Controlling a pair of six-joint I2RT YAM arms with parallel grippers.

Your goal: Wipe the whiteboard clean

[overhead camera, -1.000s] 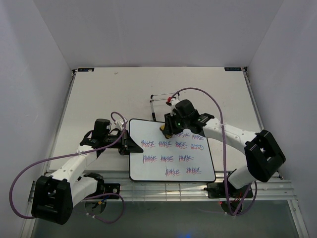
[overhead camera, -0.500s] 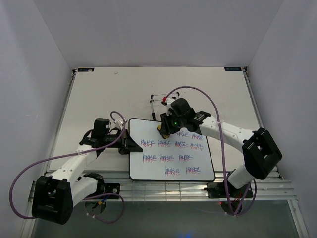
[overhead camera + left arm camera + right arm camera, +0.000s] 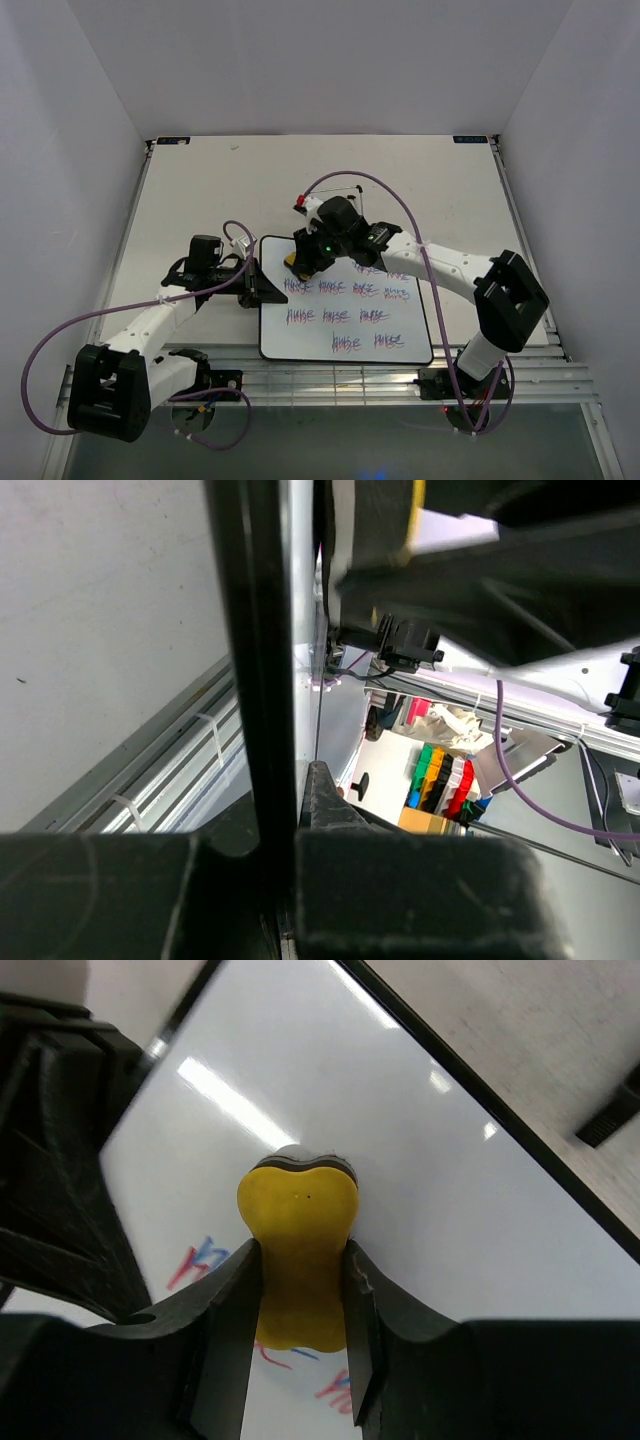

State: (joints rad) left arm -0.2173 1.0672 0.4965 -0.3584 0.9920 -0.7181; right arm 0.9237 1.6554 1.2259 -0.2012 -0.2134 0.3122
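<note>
Four rows of red-blue scribbles [image 3: 345, 318] are on the whiteboard [image 3: 300, 345], which is held up over the table [image 3: 200, 190] at the middle of its near edge, just beyond the arm bases. The strip along the board's far edge is bare white.

Your right gripper [image 3: 296, 262] sits over the board's far left corner, its jaws closed around the narrow waist of the yellow eraser [image 3: 298, 1250]. The right wrist view shows the eraser pressed to the glossy surface, with the left end of the second-farthest row right at its near end.

Your left gripper [image 3: 256, 288] is at the board's left edge. In the left wrist view the black frame runs up between its fingers, so it looks clamped on that edge, steadying the board.

You appear to be in the wiping step, with most of the writing yet to clear. The next move probably calls for dragging the eraser right along the far row, keeping its face flat and pressed down. Keep the left grip firm so the board does not slide, then drop to the row nearer you.
</note>
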